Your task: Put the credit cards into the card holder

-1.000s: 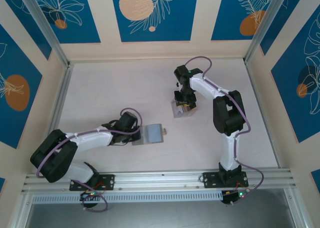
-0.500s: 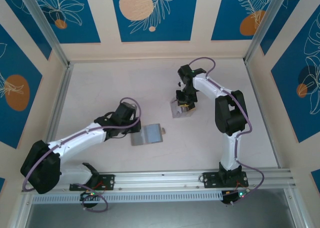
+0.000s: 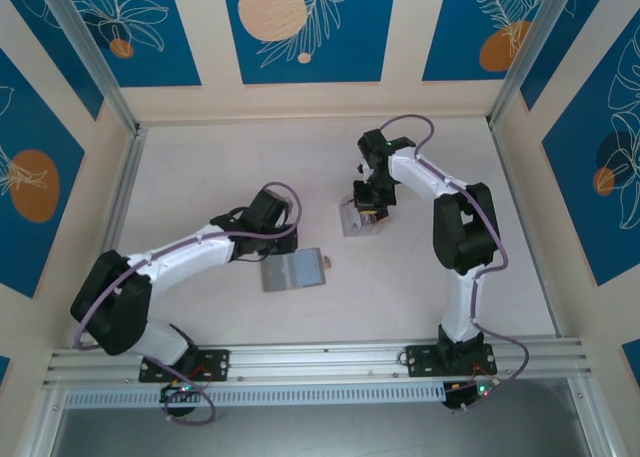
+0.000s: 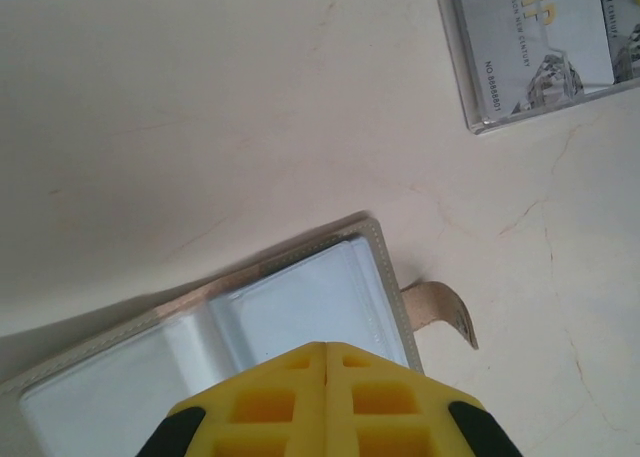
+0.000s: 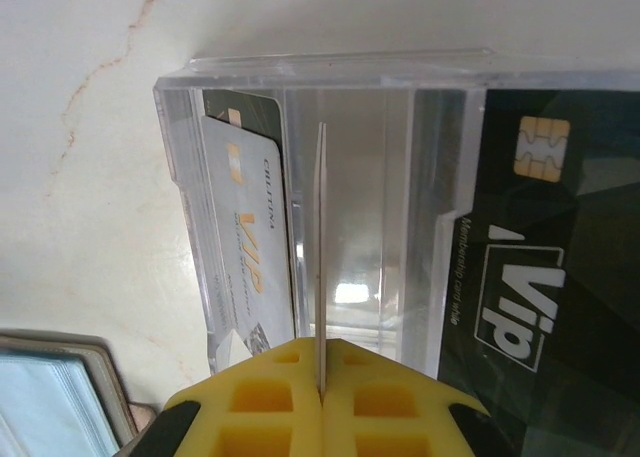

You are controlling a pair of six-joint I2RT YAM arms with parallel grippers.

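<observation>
Right wrist view reveals right gripper [image 5: 322, 365] pinching a credit card [image 5: 321, 247] edge-on; left gripper [image 4: 326, 365] clenched empty

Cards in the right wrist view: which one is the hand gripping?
The edge-on card, pinched by the right hand; the black card and white card lie flat in the clear case.

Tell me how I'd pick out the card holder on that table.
On the pale table, look by the left arm's claw. The card holder lies flat there: grey, with a small tab on one edge, unlike the see-through box of cards farther back.
</observation>
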